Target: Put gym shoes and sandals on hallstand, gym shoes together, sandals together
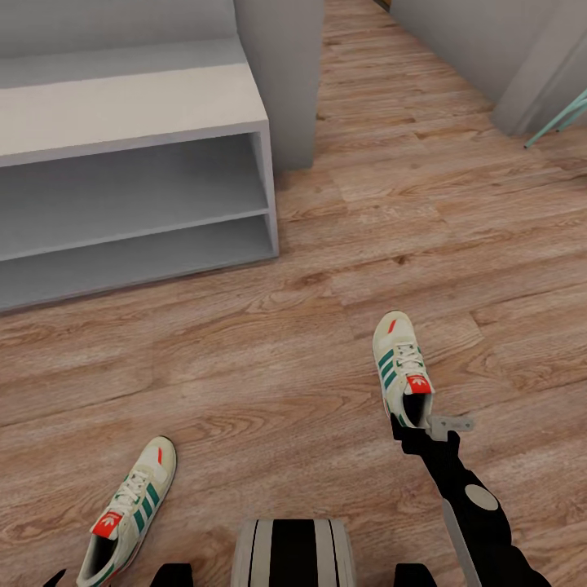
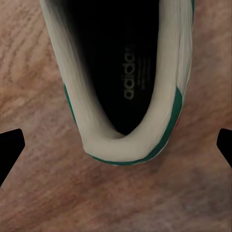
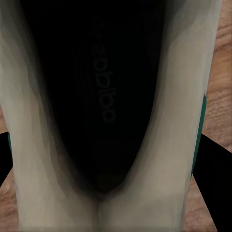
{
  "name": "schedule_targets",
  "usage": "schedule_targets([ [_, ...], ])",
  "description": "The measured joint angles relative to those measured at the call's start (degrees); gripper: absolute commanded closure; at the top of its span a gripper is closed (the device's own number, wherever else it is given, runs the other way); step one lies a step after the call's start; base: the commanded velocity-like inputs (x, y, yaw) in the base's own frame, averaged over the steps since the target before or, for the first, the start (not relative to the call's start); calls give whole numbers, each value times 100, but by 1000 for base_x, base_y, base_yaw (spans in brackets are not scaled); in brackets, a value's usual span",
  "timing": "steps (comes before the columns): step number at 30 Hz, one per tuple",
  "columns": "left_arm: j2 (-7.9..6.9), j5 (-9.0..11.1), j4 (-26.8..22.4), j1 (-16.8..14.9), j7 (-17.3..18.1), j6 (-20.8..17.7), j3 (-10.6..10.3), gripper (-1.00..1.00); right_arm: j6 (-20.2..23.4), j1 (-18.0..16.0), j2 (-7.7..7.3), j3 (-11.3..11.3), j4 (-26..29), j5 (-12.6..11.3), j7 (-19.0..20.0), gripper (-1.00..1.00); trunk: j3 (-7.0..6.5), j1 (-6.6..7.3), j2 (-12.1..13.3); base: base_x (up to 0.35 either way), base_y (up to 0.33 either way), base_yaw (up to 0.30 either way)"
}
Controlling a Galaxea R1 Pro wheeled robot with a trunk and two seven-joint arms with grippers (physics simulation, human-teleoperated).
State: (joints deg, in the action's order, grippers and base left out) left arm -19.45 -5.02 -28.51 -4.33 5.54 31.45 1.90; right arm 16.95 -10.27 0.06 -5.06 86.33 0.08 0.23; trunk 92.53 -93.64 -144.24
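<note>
The gym shoes are well apart, the left on the corridor floor [image 1: 244,359] and the right held up in the right gripper, clear of the hallstand [image 1: 130,106]. The right gripper [image 1: 412,424] sits at the right gym shoe [image 1: 401,367] heel, its jaws clamped on the collar. The left gripper [image 2: 116,145] hangs over the left gym shoe [image 2: 130,96] heel, jaws apart; next it must descend and close.

The robot's glossy black right arm [image 1: 469,505] carries a round pale-grey disc and a grey side strip, ends beside a small light-grey angular bracket [image 1: 451,425], and stands next to the pale-grey rounded trunk block [image 1: 295,550] with its broad black bands.
</note>
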Motion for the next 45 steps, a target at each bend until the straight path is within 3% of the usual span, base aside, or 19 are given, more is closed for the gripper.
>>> schedule_targets([
  [12, 1, 0, -8, -14, -7, -1, 0, -100, 48, -52, 5, 11, 8, 0, 1, 100, 0, 0, 0, 0, 0, 0],
  [21, 1, -1, -8, -22, -9, -1, 0, -100, 48, -51, 2, 16, 7, 0, 10, 100, 218, -23, -12, 0, 0, 0],
  [30, -6, 0, -8, -22, -9, -1, 0, -100, 40, -51, 2, 16, 8, 0, 10, 100, 289, -23, -12, 0, 0, 0],
  [39, -7, -1, -8, -22, -9, -1, 0, -100, 36, -52, 2, 16, 7, 0, 10, 100, 520, -47, -24, 0, 0, 0],
  [45, -7, 0, -8, -22, -9, -1, 0, -100, 32, -52, 2, 16, 8, 0, 10, 100, 571, -46, -24, 0, 0, 0],
])
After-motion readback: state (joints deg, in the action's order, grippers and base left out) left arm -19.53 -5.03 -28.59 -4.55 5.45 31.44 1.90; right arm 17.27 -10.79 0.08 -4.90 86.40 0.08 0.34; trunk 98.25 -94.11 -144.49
